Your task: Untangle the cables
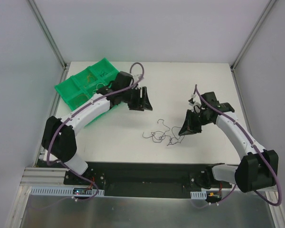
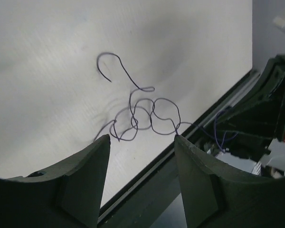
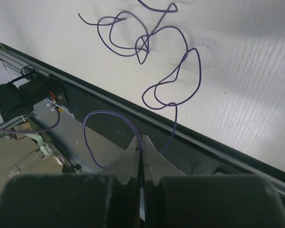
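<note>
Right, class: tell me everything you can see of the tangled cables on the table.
The cables are thin, dark purplish wire, curled into loose overlapping loops with a knot-like crossing. They lie flat on the white table near its front edge; one strand rises off it, pinched in the shut right gripper.

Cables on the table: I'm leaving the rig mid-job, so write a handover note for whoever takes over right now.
Left gripper: open, empty, above the table beside the green tray.
Right gripper: shut on one end of the cables.
Tangle: one loose clump on the table between the arms, near the front edge.
Done: an end gripped.
Left: loops crossed; pull them apart.
</note>
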`<state>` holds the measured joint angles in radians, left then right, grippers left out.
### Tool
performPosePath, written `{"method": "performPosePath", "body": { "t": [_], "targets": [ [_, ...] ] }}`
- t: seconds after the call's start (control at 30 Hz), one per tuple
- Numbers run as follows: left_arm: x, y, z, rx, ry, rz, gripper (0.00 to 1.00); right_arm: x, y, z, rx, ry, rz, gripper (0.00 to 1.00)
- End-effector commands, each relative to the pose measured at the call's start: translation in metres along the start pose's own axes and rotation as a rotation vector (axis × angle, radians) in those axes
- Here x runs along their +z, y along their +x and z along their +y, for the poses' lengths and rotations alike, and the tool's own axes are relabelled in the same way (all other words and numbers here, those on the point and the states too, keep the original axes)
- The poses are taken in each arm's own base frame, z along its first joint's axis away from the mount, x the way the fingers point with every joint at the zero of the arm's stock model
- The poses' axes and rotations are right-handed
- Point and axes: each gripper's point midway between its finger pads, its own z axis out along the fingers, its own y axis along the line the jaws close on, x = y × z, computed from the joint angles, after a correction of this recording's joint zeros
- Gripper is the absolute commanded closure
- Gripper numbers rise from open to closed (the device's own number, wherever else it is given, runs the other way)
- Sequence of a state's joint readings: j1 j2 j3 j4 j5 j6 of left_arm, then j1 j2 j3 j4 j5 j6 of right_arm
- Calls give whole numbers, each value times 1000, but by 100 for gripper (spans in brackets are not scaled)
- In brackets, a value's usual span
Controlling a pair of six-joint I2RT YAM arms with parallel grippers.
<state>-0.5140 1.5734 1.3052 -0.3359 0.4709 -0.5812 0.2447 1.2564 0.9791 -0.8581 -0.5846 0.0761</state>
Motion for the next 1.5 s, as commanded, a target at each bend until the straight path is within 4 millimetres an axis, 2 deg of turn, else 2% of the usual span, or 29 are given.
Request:
{"method": "performPosePath", "body": {
  "t": [0.0, 0.1, 0.27, 0.4, 0.6, 0.73, 0.87, 0.93, 1.0, 1.03, 1.07, 1.1, 1.17, 1.2, 1.23, 1.3, 1.37, 1.4, 1.47],
  "targets": [
    [31, 66, -9, 164, 20, 219, 44, -11, 4, -1, 18, 12, -51, 99],
    [47, 92, 7, 181, -47, 308, 44, -16, 5, -7, 21, 37, -79, 99],
    [59, 107, 33, 170, -131, 376, 47, -24, 5, -17, 31, 67, -101, 99],
    [65, 121, 44, 152, -142, 464, 45, -26, 4, -16, 38, 61, -109, 99],
    [68, 130, 73, 156, -261, 485, 47, -30, 1, -16, 37, 61, -131, 99],
    [70, 137, 82, 122, -300, 510, 48, -30, 1, -15, 37, 55, -136, 99],
    [83, 143, 84, 115, -299, 543, 51, -30, -1, -14, 35, 51, -138, 99],
    [92, 143, 82, 136, -309, 543, 56, -31, -2, -14, 36, 51, -141, 99],
    [97, 136, 85, 168, -342, 516, 65, -32, -4, -13, 35, 51, -146, 99],
    [96, 129, 86, 192, -359, 491, 76, -33, -4, -13, 33, 55, -148, 99],
    [93, 121, 88, 221, -389, 458, 93, -34, -5, -14, 30, 64, -155, 99],
    [84, 107, 93, 264, -446, 401, 100, -36, -6, -18, 35, 90, -164, 99],
    [53, 74, 106, 349, -600, 246, 100, -44, -10, -33, 50, 198, -208, 99],
    [28, 49, 114, 402, -714, 131, 100, -51, -12, -47, 64, 287, -242, 99],
    [2, 32, 122, 430, -810, 47, 100, -60, -15, -60, 80, 373, -278, 99],
    [-61, 3, 132, 449, -989, -117, 100, -83, -18, -94, 131, 590, -350, 99],
    [-131, -16, 137, 423, -1138, -275, 100, -109, -23, -121, 173, 771, -401, 99],
    [-171, -23, 139, 389, -1208, -357, 100, -120, -24, -133, 197, 850, -406, 99],
    [-235, -26, 139, 333, -1285, -484, 100, -137, -26, -152, 225, 985, -403, 99]
  ]
}}
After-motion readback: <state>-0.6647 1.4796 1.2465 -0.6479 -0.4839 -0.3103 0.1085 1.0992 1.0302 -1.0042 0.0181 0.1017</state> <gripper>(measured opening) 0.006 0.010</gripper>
